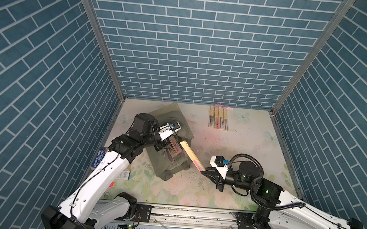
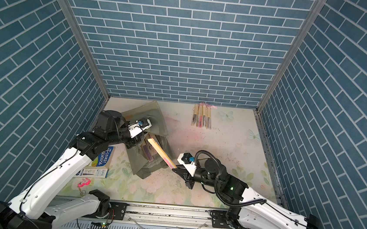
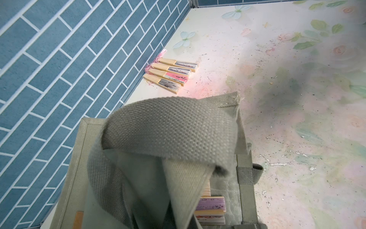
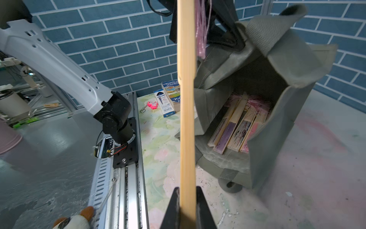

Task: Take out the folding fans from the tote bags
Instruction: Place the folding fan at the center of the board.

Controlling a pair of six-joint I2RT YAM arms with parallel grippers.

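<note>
Our right fingers point(image 1: 206, 169) are closed narrow on the pleated end of one fan point(image 1: 191, 155), pinching its flat bamboo faces so that it cannot swivel. The fan slants up and away from them, its tasselled end above the mouth of the tote bag point(image 4: 277, 142). As far as we can judge it is out of the cloth or very nearly so. In the right wrist view it runs straight out from between the fingers, with the pink tassel hanging loose near the far end.

Our left fingers point(image 4: 236, 44) are shut on the bag's strap point(image 3: 168, 126) and hold it lifted. We judge that this is why the soft bag, lying on its side, shows a gaping mouth toward the right arm. Without that lift the cloth would sag over what is inside.

Several more fans point(image 4: 237, 126) lie side by side on the lower wall of the bag, so the task is well short of done. A row of four fans point(image 1: 218, 120) lies on the tabletop point(image 1: 254, 153) by the back wall, well apart from the bag, tassels toward the wall. We take that row as the place for this one, laid parallel at its end.
</note>
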